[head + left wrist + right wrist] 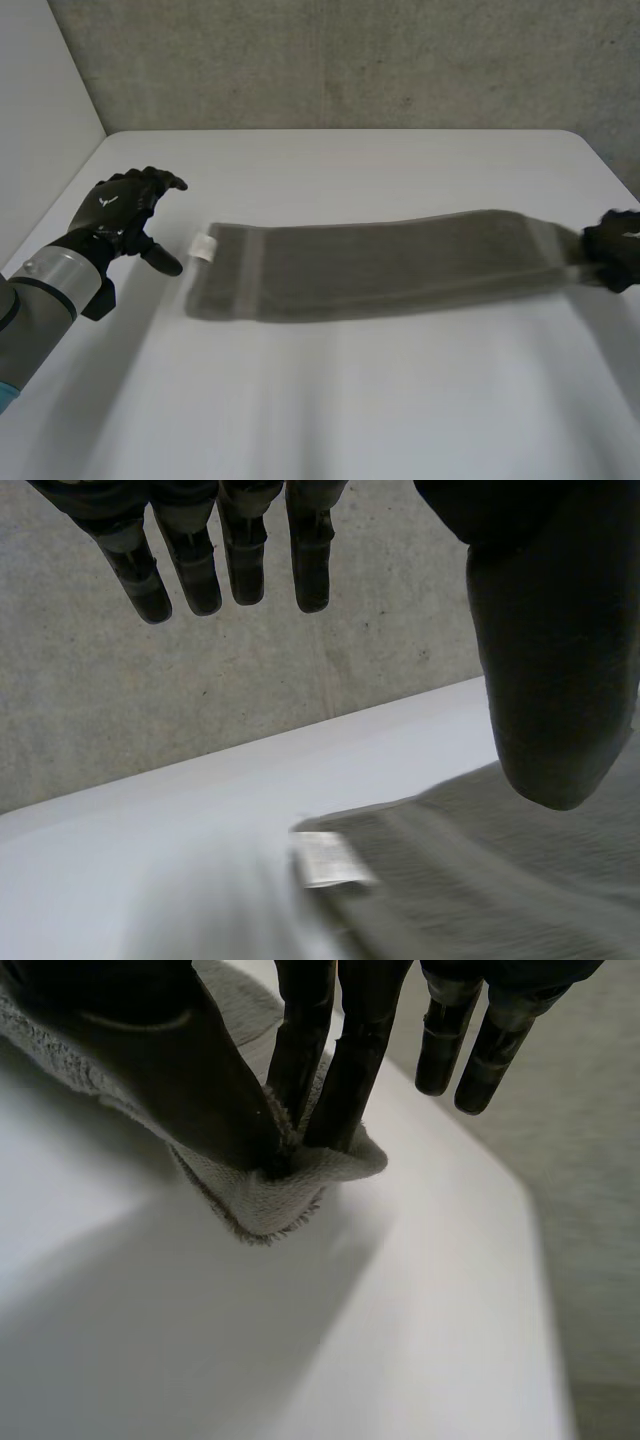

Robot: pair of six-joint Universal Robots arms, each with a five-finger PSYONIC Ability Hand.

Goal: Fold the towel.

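Left hand (pixel 122 208) has fingers (pixel 243 560) released; wrist view shows right hand (pixel 190 1080) pinching towel (pixel 265 1195) corner.

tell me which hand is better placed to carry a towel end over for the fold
Right, probably. The right hand pinches one towel end between thumb and fingers, ready to carry it across. The left hand is open beside the end with the white tag, holding nothing.

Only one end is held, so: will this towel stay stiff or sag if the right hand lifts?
Probably floppy: the towel bunches into a soft fold where the right hand pinches it. Its free end near the left hand would likely drag.
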